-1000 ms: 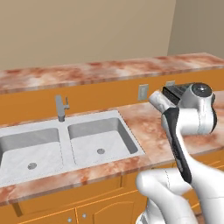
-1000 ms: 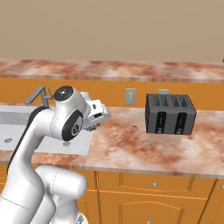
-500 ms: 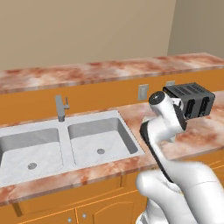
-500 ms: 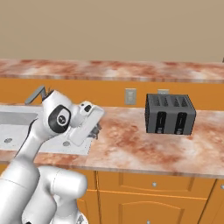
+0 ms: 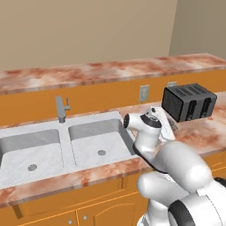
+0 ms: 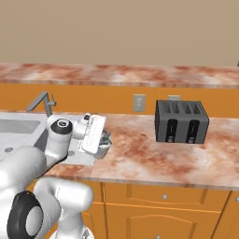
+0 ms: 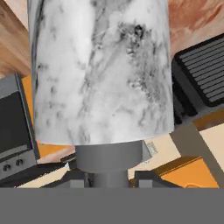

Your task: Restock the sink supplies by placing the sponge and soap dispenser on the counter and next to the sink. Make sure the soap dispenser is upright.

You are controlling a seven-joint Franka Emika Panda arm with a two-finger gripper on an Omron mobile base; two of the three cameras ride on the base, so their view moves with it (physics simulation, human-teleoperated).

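Gripper (image 6: 103, 140) clamped on the marbled soap dispenser (image 7: 100, 70), held over the counter (image 6: 149, 154) just right of the sink (image 5: 66, 145); hand view alone shows the bottle close up, base views add the toaster (image 6: 181, 121) further right.

Marbled grey soap dispenser (image 7: 100, 70) — beside the sink (image 5: 66, 145).
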